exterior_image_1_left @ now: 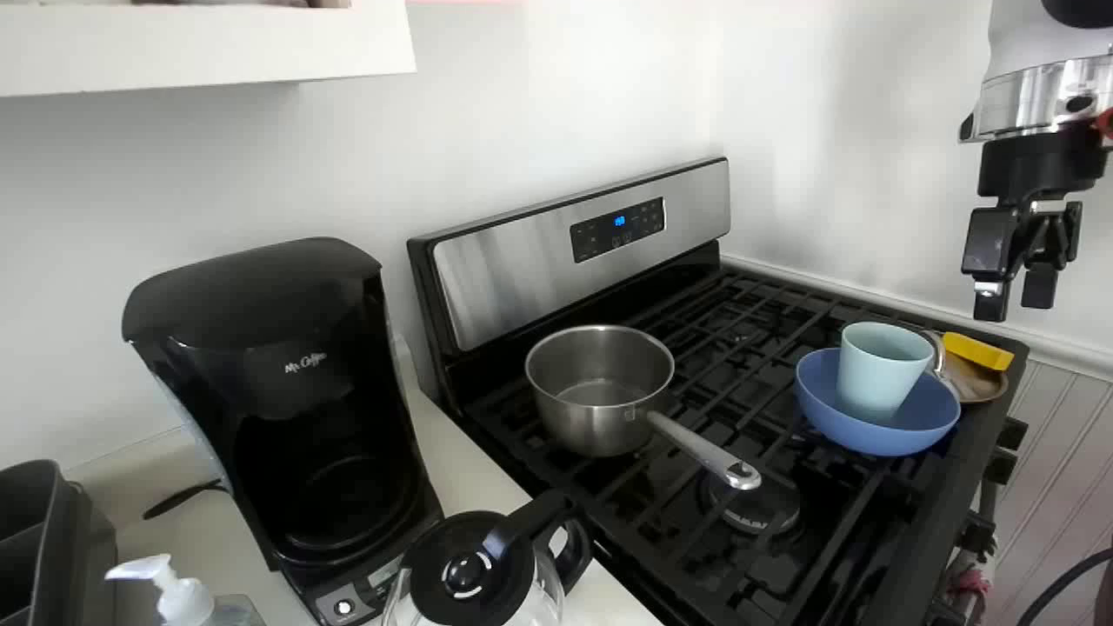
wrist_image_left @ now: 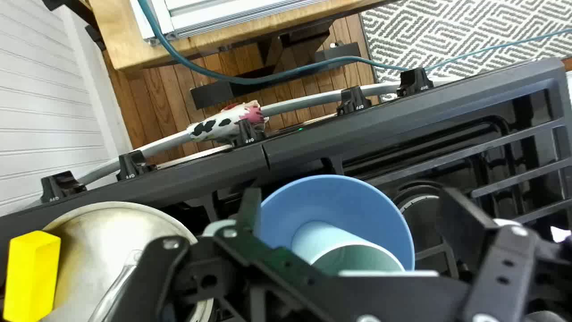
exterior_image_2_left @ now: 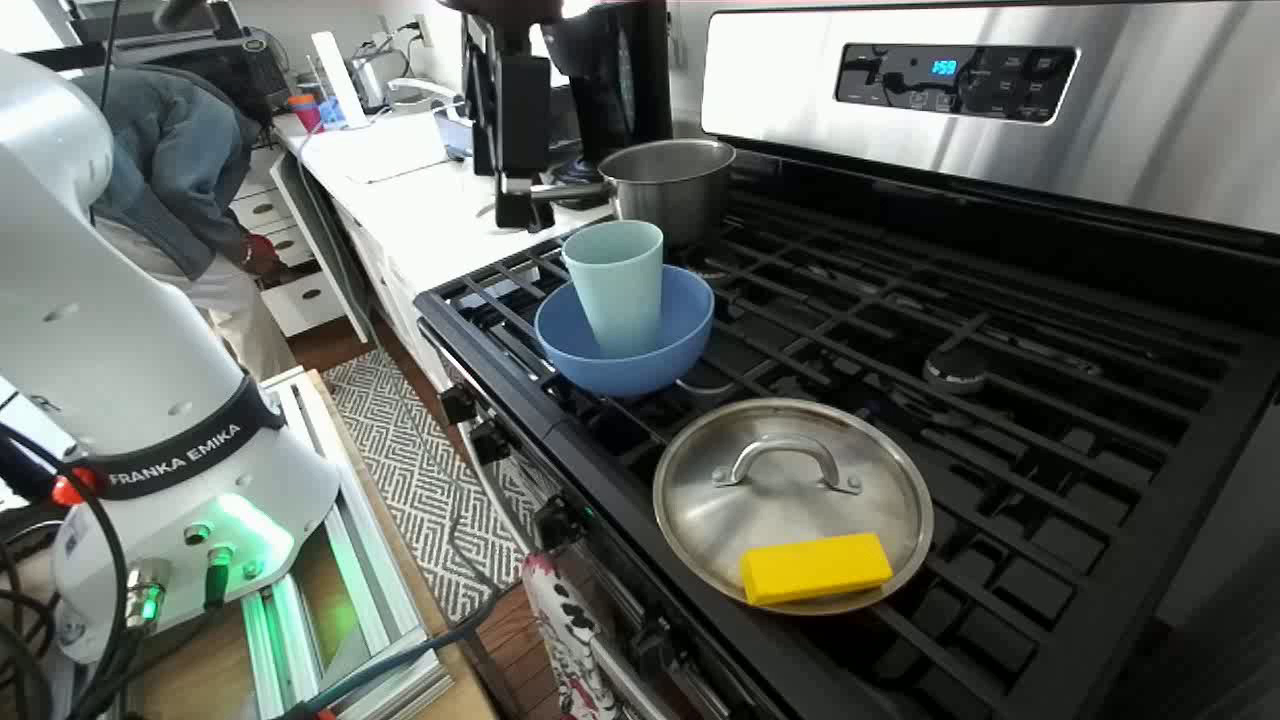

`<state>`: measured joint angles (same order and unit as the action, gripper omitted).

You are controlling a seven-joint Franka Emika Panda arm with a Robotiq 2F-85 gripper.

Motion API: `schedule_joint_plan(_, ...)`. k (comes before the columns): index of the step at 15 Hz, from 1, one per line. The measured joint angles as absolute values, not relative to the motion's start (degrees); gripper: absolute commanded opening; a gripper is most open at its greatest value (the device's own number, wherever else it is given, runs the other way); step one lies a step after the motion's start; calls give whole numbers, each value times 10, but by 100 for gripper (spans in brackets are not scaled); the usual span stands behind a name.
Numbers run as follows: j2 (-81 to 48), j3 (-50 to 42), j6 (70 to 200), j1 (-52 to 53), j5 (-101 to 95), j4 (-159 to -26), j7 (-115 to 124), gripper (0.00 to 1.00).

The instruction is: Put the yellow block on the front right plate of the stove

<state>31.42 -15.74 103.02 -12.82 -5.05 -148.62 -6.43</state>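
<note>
A: How does the hand [exterior_image_1_left: 1016, 306] stand?
B: Released: its fingers [wrist_image_left: 250, 208] are spread wide and grip nothing.
A: What is nearest beneath it?
B: Framed by the fingers in the wrist view, the light blue cup [wrist_image_left: 330, 243] stands a little tilted inside the blue bowl [wrist_image_left: 348, 201].
A: And the yellow block [wrist_image_left: 31, 278]?
B: Beyond those, below the hand and off to its side, left in the wrist view. It lies on the steel lid [exterior_image_2_left: 793, 510], near the rim; the lid handle [exterior_image_2_left: 783, 441] comes between it and the hand.
A: So, finished?
B: Perhaps. The steel lid looks to sit over the front right plate of the stove [exterior_image_1_left: 730, 382], though what is under it is hidden. Taken strictly, the block would need to go on the plate itself.
A: How will it handle?
B: Light and fairly stiff, I'd guess; the material I can't tell. It shouldn't break, but smooth steel could let it skid if one finger touches early.
A: Best hold?
B: Mid-length, across the narrow width, clear of the lid handle. As the hand is turned, its fingers look nearly lined up for that.
A: Farther off?
B: The saucepan [exterior_image_1_left: 600, 435], well apart from the hand on the opposite side to the block, then the back panel [exterior_image_1_left: 530, 287].
</note>
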Motion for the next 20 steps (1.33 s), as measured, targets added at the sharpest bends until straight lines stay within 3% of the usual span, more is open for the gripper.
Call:
schedule_joint_plan(9,312,-164,1071,-140,-51,-1480,-65,100)
schedule_joint_plan(15,294,-244,1179,-210,-51,-1439,-82,100)
schedule_joint_plan(20,197,-304,1240,-223,-31,-1417,-86,100)
